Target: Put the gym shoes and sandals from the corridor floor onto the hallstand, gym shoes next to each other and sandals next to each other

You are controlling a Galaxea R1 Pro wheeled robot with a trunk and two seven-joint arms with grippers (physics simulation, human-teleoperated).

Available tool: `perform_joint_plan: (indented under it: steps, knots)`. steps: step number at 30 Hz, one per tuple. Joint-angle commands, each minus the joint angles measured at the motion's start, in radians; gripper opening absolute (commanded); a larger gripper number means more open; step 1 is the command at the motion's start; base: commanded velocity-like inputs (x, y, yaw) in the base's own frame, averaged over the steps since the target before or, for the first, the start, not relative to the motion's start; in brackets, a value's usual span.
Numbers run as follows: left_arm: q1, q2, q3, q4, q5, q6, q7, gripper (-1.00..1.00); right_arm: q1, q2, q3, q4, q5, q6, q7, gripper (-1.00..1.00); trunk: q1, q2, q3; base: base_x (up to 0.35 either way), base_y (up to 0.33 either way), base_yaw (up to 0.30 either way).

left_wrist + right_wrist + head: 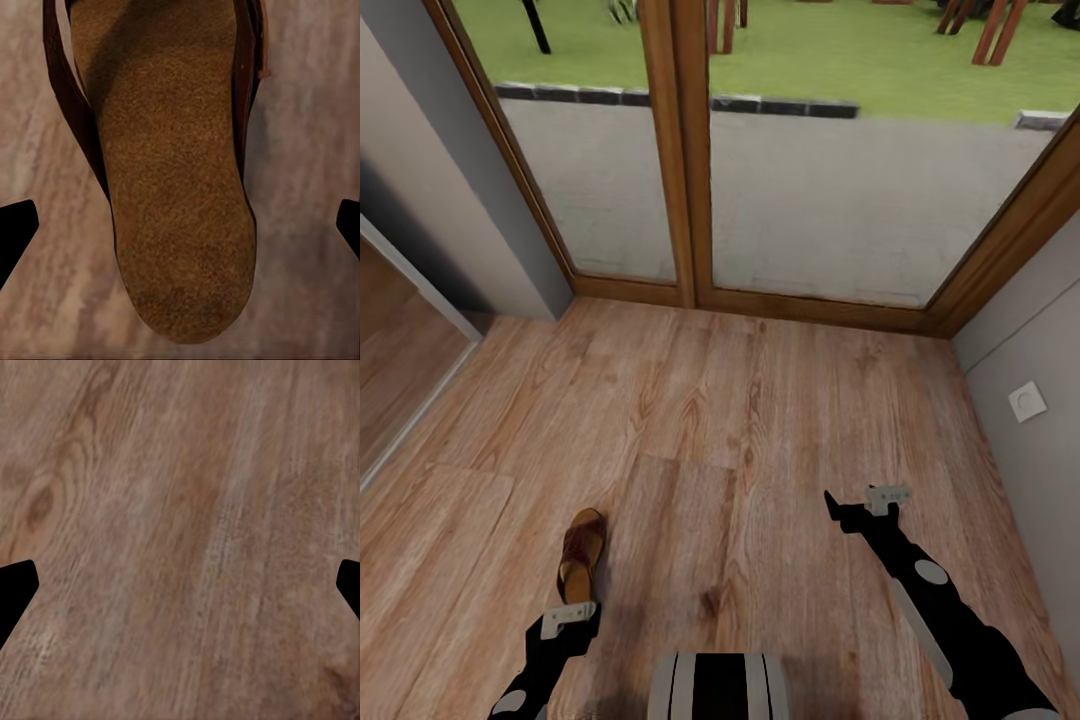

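Note:
One brown sandal (582, 556) with a tan insole lies on the wood-plank corridor floor (760, 420), toe pointing away from me. My left gripper (571, 606) hangs right over its heel end. In the left wrist view the sandal (172, 172) lies close below, and the left gripper (180, 229) is open, one black fingertip (15, 232) on each side of the heel, not touching it. My right gripper (863, 500) is open above bare floor (180, 510) to the right. The gym shoes and the hallstand are out of view.
Wood-framed glass doors (690, 150) close the far end of the corridor. A mirrored sliding door (400, 350) runs along the left. The grey right wall carries a white socket (1027, 401). My own base (720, 686) sits at the near edge.

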Motion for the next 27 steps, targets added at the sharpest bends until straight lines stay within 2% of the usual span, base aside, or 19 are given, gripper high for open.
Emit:
perform_joint_plan:
  steps: [1,18,27]
  knots:
    - [-0.001,-0.001,0.008,0.0,-0.007,-0.003,-0.006,1.0,0.0,-0.001,0.002,-0.004,-0.01,0.002,0.001,1.0,0.0,0.0,-0.005,0.0,0.0,0.0]
    - [-0.002,0.001,0.012,-0.004,-0.007,-0.003,-0.006,1.0,0.0,0.0,0.003,-0.018,-0.01,0.002,0.001,1.0,0.008,-0.004,-0.094,0.0,0.0,0.0]
    - [-0.002,0.001,0.012,-0.005,-0.007,-0.003,-0.006,1.0,0.0,-0.001,0.003,-0.018,-0.01,0.002,0.001,1.0,0.008,-0.004,-0.099,0.0,0.0,0.0]
